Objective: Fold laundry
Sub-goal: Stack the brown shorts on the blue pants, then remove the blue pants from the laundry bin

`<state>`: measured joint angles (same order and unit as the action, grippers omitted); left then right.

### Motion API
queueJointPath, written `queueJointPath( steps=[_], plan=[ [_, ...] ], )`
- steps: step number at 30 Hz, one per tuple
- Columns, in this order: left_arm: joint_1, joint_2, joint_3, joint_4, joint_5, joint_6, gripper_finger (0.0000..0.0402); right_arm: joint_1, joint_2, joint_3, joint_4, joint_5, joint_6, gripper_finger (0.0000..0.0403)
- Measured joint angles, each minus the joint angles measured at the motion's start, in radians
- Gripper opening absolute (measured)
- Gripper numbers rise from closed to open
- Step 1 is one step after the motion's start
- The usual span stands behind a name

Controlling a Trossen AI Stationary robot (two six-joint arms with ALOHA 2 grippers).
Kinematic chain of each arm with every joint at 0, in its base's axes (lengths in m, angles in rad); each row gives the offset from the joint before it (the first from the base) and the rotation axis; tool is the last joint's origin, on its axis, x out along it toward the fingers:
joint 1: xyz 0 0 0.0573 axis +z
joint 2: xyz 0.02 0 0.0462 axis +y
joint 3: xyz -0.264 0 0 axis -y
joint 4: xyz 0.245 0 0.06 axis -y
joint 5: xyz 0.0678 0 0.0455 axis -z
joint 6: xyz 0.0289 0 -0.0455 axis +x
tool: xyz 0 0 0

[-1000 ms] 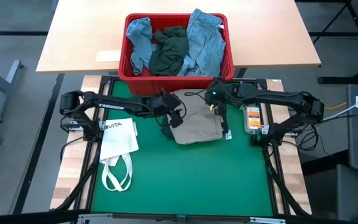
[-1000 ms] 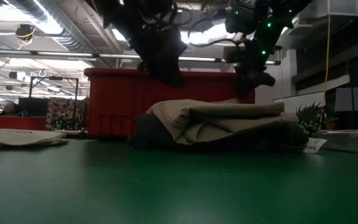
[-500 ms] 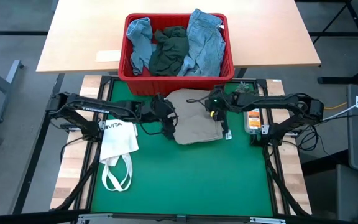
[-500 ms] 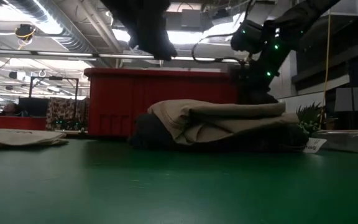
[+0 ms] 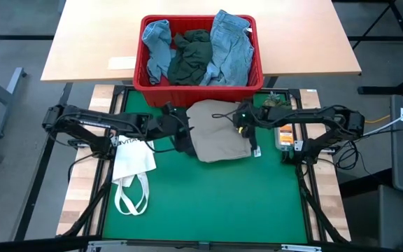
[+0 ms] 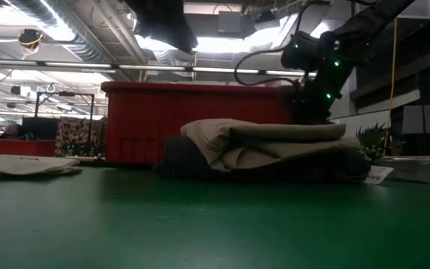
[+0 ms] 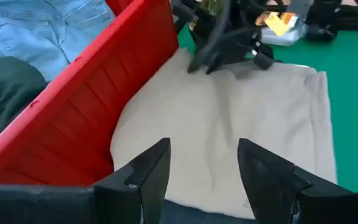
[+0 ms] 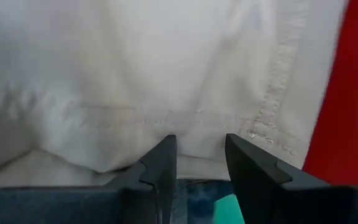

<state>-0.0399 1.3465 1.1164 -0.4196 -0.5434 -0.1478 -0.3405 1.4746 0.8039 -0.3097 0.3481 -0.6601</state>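
We saw the folded khaki piece (image 5: pixel 217 131) on the green worktop (image 5: pixel 208 203) beside the red basket (image 5: pixel 200 80), left end effector (image 7: pixel 201 171) spread empty, right end effector (image 8: pixel 199 160) part-open over the seam; next press edges flat, slowly.

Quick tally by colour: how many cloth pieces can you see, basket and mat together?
Light blue denim: 2, in the red basket, one at its left, one at its right
Dark green: 1, between them
Beige: 1, folded on the mat
Dark navy: 1, under the beige one
White tote bag: 1
Total: 6
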Motion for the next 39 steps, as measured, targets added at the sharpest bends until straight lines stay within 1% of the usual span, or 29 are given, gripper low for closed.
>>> queueJointPath(
  steps=[3,6,12,16,22,26,28,34,36,39],
  plan=[
    [-0.013,-0.032,0.0,-0.014,-0.003,-0.001,0.0182,0.0,0.0,0.06,-0.039,0.0,0.0,0.0138],
    [-0.029,-0.068,0.0,-0.033,-0.005,-0.003,0.0182,0.001,0.0,0.138,-0.138,-0.004,-0.001,0.0138],
    [-0.063,-0.15,0.0,-0.073,-0.024,-0.003,0.0182,0.001,0.0,0.331,-0.373,-0.064,-0.001,0.0138],
    [-0.09,-0.193,0.0,-0.095,-0.025,-0.008,0.0182,0.001,0.0,0.457,-0.445,-0.08,-0.001,0.0138],
    [-0.122,-0.23,0.0,-0.136,-0.025,-0.008,0.0182,0.0,0.0,0.612,-0.439,-0.075,-0.017,0.0138],
    [-0.135,-0.234,0.0,-0.138,-0.022,-0.008,0.0182,0.0,-0.001,0.662,-0.395,-0.067,-0.126,0.0138],
    [-0.142,-0.233,0.0,-0.138,-0.021,-0.008,0.0182,0.0,-0.001,0.672,-0.353,-0.028,-0.183,0.0138],
    [-0.147,-0.233,0.0,-0.139,-0.021,-0.008,0.0182,-0.013,-0.001,0.672,-0.206,0.159,-0.275,0.0138],
    [-0.147,-0.233,0.0,-0.139,-0.021,-0.008,0.0182,-0.033,-0.001,0.672,-0.171,0.184,-0.28,0.0138],
    [-0.147,-0.233,0.0,-0.141,-0.021,-0.007,0.0182,-0.092,0.0,0.672,-0.124,0.183,-0.259,0.0138]
  ],
)
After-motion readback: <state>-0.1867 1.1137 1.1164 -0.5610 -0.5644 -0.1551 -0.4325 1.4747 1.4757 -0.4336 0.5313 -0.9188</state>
